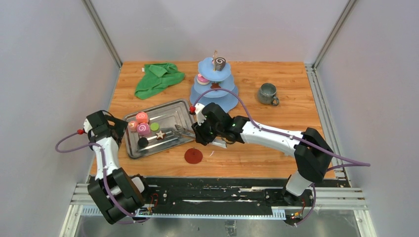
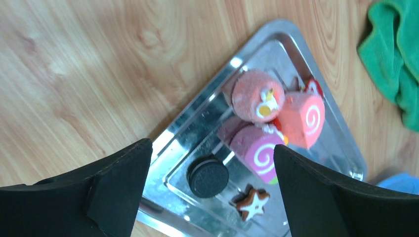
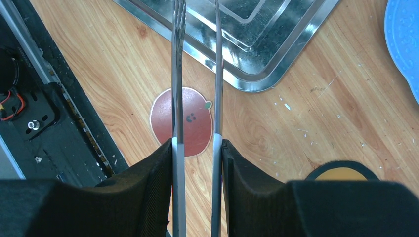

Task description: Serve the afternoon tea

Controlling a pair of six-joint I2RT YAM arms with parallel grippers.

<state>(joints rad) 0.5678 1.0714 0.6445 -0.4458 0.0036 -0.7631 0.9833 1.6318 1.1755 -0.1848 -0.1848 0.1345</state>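
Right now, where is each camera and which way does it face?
Top external: above, behind the bases, facing down at the table; left arm, right arm show.
Left wrist: at the tray's left edge, facing down on sweets; its open fingers show.
Right wrist: beside the tray, facing down along the tongs; its fingers grip them.
Shared by both wrists: the tray.

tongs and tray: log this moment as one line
right gripper: shut on tongs, tips over steel tray | left gripper: open, at tray's left edge, beside sweets | mug: on table
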